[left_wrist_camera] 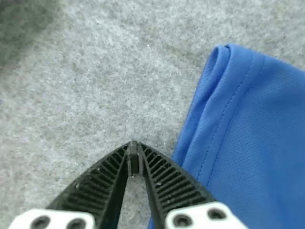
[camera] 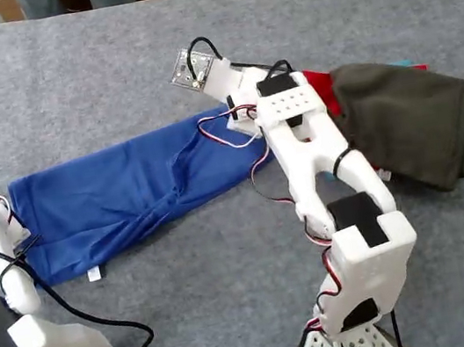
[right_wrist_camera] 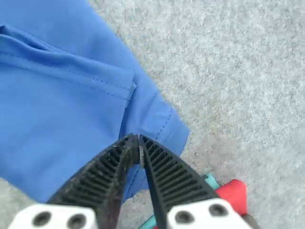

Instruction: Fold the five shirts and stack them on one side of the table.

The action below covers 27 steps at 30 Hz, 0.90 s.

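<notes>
Blue shirt (camera: 129, 195) is the biggest piece on the grey table (camera: 231, 272). It lies as a long band, folded lengthwise, from near the left edge to the middle, probably so that each arm can take one end of it. Near the right edge lies the stack, with an olive shirt (camera: 406, 122) on top, and a red shirt (camera: 321, 92) and a teal shirt (right_wrist_camera: 209, 180) showing from under it. I judge that this side is chosen for the finished pile. The right arm (camera: 307, 143) stands over the band's end beside the stack. The right gripper (right_wrist_camera: 138, 139) is above the hem there, its claw pressed together; whether it nips cloth I cannot tell. The left gripper (left_wrist_camera: 134, 144) hangs over bare table just beside the other end, its claw pressed together on nothing.
</notes>
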{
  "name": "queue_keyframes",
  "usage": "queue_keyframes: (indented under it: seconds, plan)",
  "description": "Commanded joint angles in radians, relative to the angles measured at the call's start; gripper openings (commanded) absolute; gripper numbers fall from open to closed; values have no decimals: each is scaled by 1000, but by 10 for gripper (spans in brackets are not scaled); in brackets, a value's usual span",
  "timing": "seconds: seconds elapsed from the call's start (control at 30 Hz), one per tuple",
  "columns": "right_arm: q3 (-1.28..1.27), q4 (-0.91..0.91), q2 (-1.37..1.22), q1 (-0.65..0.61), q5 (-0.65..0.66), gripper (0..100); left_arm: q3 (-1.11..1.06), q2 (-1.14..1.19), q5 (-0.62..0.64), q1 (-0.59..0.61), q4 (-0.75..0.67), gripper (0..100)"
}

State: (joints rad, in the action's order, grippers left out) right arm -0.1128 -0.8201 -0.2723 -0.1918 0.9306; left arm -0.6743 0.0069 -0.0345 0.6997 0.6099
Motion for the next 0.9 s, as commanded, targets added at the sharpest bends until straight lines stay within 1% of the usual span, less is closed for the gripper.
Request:
queue_keyframes:
  seconds: [0.0, 0.03, 0.17, 0.27, 0.47, 0.57, 0.6, 0.63, 0.7, 0.8, 0.87]
  plan:
    - [21, -48, 53, 31, -9, 15, 41, -5, -2, 4, 5, 30]
    - [-4, -49, 42, 29, -6, 15, 41, -5, -2, 4, 5, 30]
    - [-70, 74, -62, 15, -12, 15, 39, -5, -2, 4, 5, 30]
    - [-59, 78, -101, 29, -15, 15, 39, -5, -2, 5, 6, 30]
    - [4, -34, 85, 37, -97, 15, 39, -5, -2, 4, 6, 30]
    - [24, -140, 213, 32, -129, 15, 48, -8, -3, 5, 11, 34]
    - [28, -187, 259, 20, -138, 15, 51, -12, -3, 8, 34, 45]
    - [31, -241, 305, 8, -144, 15, 68, -12, -3, 10, 71, 63]
    - [30, -341, 401, -31, -140, 15, 140, -14, -2, 13, 189, 104]
    - [22, -433, 518, -64, -146, 15, 325, -12, 2, 1, 413, 134]
    - [5, -473, 567, -64, -146, 15, 487, 2, 2, -16, 606, 138]
